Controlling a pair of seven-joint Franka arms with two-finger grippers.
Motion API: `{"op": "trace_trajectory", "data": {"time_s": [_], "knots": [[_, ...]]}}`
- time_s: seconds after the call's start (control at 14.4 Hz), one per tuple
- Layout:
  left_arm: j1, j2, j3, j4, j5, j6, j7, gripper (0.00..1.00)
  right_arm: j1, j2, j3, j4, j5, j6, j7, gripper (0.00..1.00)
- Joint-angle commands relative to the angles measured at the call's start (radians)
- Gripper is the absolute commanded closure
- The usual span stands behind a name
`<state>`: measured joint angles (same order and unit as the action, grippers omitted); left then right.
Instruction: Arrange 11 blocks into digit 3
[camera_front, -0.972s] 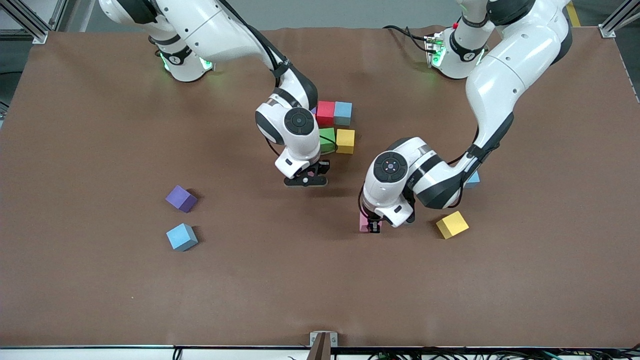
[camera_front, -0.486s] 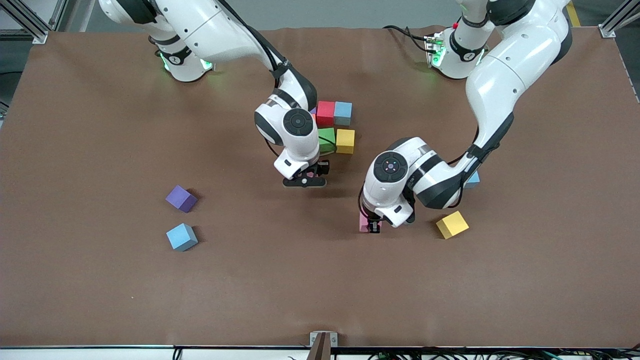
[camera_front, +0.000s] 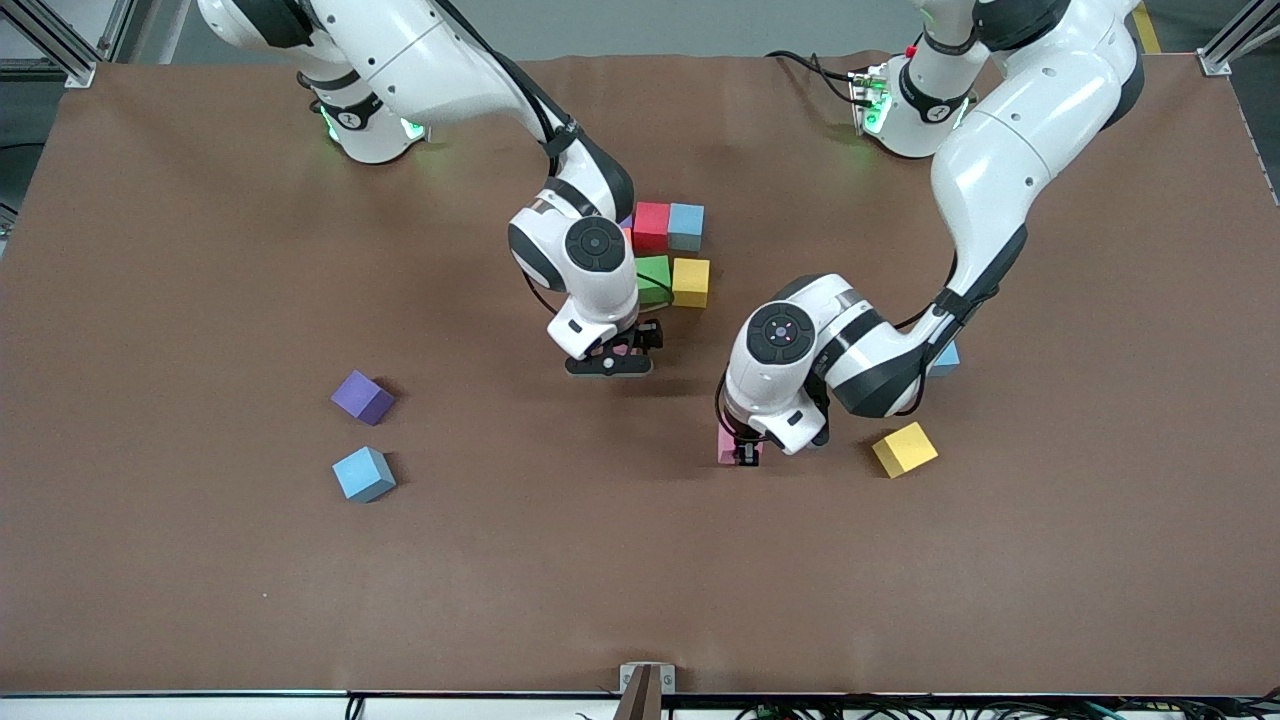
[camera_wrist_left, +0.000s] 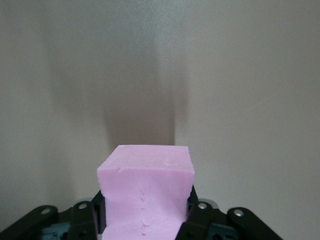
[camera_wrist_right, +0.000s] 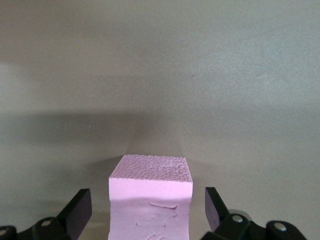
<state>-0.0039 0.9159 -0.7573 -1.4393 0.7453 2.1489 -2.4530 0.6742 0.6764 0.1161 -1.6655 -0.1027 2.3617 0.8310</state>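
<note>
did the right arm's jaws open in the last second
Yes. The right gripper stays put beside the green block, but its jaws now stand clear of the pink block.

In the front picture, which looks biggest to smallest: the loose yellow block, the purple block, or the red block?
1. Loose yellow block and purple block: they look about alike, so no ranking.
2. Red block: looks slightly smaller, but it lies farther from the camera.
</note>
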Motion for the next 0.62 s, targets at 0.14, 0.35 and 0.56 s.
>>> {"op": "trace_trajectory", "data": {"time_s": [0.14, 0.35, 0.56], "knots": [[-0.019, -0.006, 0.004, -0.001, -0.026, -0.001, -0.001, 0.78, -0.01, -0.058, 0.004, -0.01, -0.014, -0.007, -0.032, 0.0], [-0.022, -0.005, 0.004, -0.004, -0.024, 0.012, -0.021, 0.79, -0.034, -0.101, 0.008, -0.008, -0.005, -0.047, -0.102, 0.0], [-0.041, -0.003, 0.006, -0.01, -0.023, 0.014, -0.044, 0.79, -0.071, -0.156, 0.01, -0.002, -0.002, -0.131, -0.183, 0.0]]}}
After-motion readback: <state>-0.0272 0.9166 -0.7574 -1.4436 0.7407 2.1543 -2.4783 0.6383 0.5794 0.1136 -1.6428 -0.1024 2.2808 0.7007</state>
